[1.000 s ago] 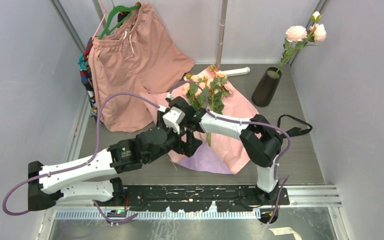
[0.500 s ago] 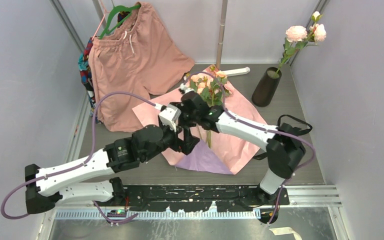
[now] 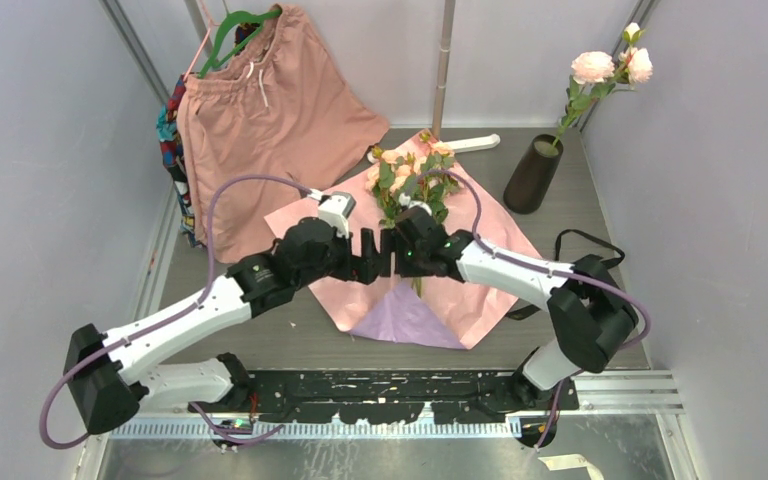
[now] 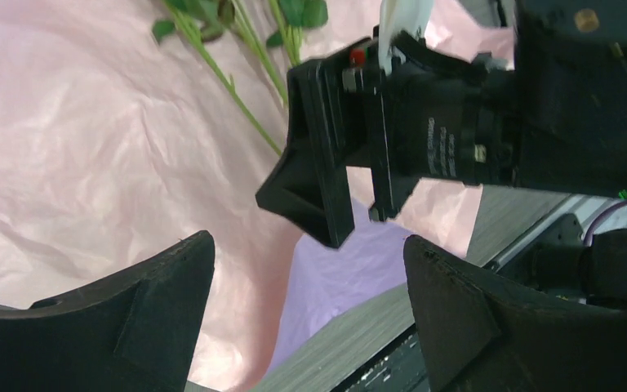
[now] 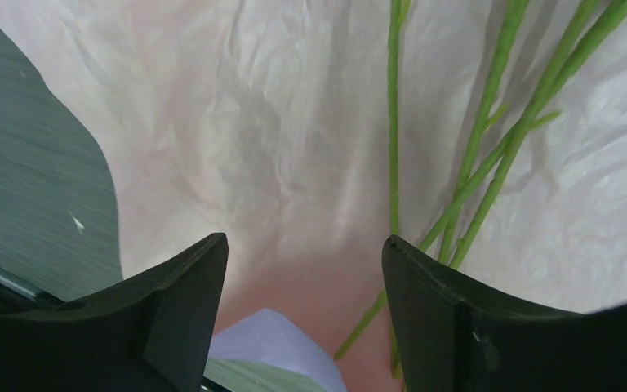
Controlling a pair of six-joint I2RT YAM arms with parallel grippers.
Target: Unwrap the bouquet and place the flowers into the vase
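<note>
Now both the left gripper (image 4: 306, 253) and right gripper (image 5: 304, 245) gape empty over one unwrapped bouquet (image 3: 480, 240), one vase (image 3: 532, 175) well apart.

The left fingers (image 4: 155, 310) stand wide apart and empty above crinkled pink wrapping paper (image 4: 90, 155), facing the black right fingers (image 4: 314, 163) just ahead, while thin green flower stems (image 4: 245, 114) lie on the paper beyond and grey surface (image 4: 351, 347) shows lower right.
</note>
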